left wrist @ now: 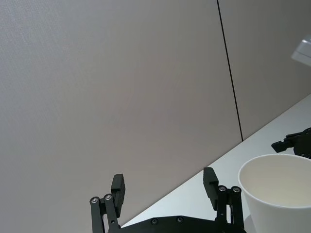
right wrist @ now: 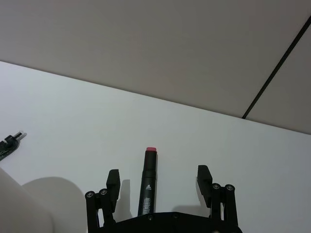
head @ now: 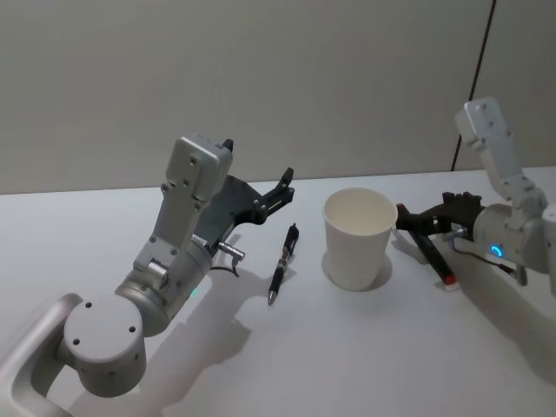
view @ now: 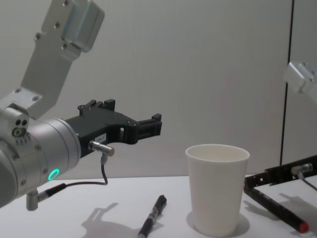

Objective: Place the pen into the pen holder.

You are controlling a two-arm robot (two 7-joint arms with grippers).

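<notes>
The pen holder, a plain white paper cup point(head: 358, 237) point(view: 217, 188) point(left wrist: 279, 194), stands upright and empty in the middle of the table. Left of it lies a black pen point(head: 282, 263) point(view: 152, 214) point(right wrist: 9, 142), flat on the table. A black marker with a red end point(head: 434, 259) point(right wrist: 148, 182) point(view: 280, 213) lies right of the cup. My right gripper point(head: 415, 224) point(right wrist: 158, 180) is open and low, its fingers either side of the marker without touching it. Raised above the table behind the pen, my left gripper point(head: 282, 187) point(left wrist: 164, 186) point(view: 148, 128) is open and holds nothing.
The white table point(head: 347, 365) runs back to a grey wall with a dark vertical seam point(head: 473, 87) at the right. The left arm's elbow point(head: 104, 343) bulks over the table's front left.
</notes>
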